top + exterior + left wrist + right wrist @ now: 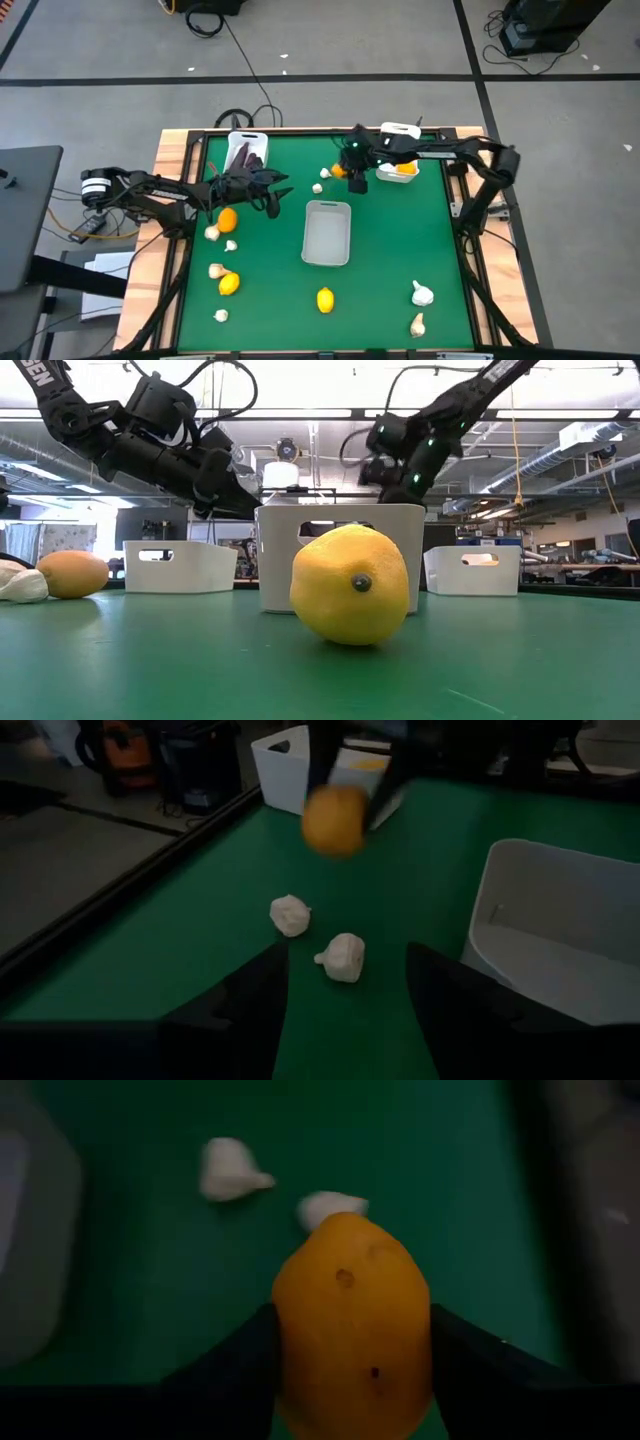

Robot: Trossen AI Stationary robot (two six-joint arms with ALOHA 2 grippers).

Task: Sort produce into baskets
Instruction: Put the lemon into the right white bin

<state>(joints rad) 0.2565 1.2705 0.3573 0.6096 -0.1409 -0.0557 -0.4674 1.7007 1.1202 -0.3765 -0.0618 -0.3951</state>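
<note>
Produce is lying scattered over the green desk (400,250); one orange citrus fruit (352,1330) is sitting clamped in the right gripper (356,178), beside the far right basket (398,170). Left gripper (270,192) is hovering with fingers apart, near two garlic bulbs (340,957), beside the middle basket (327,232).

In the right wrist view an orange citrus fruit (352,1325) fills the foreground, its lower end cut off by the picture's edge, and it hides part of a garlic bulb (330,1205) behind it. From above, that fruit (341,171) is mostly covered by the right gripper (356,178). In the low view a lemon (351,584) blocks the middle basket (290,555) (its inside cannot be seen), and a garlic bulb (20,582) is cut off at the edge.
</note>
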